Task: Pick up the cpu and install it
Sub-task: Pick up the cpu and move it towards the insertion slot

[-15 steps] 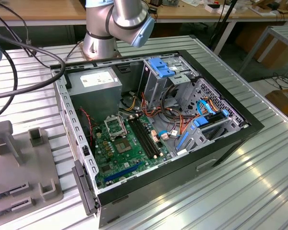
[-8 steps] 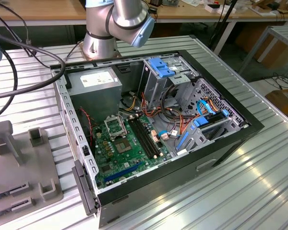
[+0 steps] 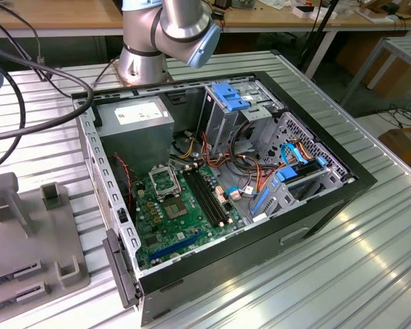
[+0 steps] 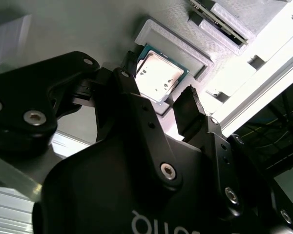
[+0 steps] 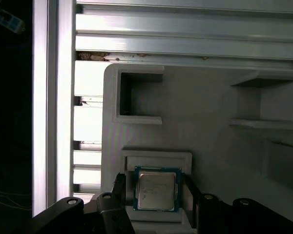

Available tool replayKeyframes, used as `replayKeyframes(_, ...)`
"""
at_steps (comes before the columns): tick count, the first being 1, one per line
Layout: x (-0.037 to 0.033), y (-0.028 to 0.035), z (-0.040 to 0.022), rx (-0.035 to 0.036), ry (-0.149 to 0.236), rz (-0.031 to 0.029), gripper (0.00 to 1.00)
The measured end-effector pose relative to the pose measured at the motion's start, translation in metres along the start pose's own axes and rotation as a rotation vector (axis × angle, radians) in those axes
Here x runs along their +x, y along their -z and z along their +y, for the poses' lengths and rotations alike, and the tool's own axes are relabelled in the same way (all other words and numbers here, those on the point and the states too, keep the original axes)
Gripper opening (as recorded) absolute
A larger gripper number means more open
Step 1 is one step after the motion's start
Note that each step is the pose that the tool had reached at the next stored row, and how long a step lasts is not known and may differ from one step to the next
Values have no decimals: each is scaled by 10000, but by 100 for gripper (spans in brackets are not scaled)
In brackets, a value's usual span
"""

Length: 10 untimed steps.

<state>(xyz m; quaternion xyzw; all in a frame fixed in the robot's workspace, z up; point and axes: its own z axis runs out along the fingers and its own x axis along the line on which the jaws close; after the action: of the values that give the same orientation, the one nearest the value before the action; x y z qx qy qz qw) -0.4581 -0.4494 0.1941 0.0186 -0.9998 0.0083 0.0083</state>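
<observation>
The cpu (image 5: 156, 190) is a square chip with a silver lid and a green edge. It lies flat in a raised grey nest (image 5: 156, 158) on the grey fixture plate (image 5: 210, 107). In both wrist views my gripper (image 5: 155, 191) hangs over it, open, with one black finger (image 5: 119, 187) on each side of the chip and a small gap to each. The second wrist view shows the cpu (image 4: 158, 74) between the fingertips (image 4: 188, 103) of the gripper (image 4: 158, 87). In the exterior view the open computer case (image 3: 219, 185) holds the green motherboard (image 3: 181, 219) with its empty square socket (image 3: 166, 182).
The grey fixture (image 3: 27, 233) with upright pegs lies at the exterior view's left, beside the case on the ribbed aluminium table (image 3: 370, 274). Black cables (image 3: 48, 110) run across the table's far left. The arm's base (image 3: 147, 55) stands behind the case. Drive cages and wiring (image 3: 260, 137) fill the case's right half.
</observation>
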Motion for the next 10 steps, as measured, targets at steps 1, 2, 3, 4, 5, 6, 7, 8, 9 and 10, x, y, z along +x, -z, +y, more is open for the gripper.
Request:
replayKeyframes(1,0,1,0,8,1,3,57)
replayKeyframes(2,0,0,0,12,1,5,57)
replayKeyframes(3,0,-2,0,13,0,5,57)
replayKeyframes(4,0,-4,1,12,-1,3,57)
replayKeyframes(5,0,-6,0,12,0,3,57)
replayKeyframes(6,0,-7,0,13,-1,3,57)
replayKeyframes(7,0,-8,1,13,-1,3,57)
replayKeyframes(8,0,-12,1,12,-1,3,57)
replayKeyframes(9,0,-17,1,11,-1,1,57)
replayKeyframes(10,0,-25,1,13,0,1,57)
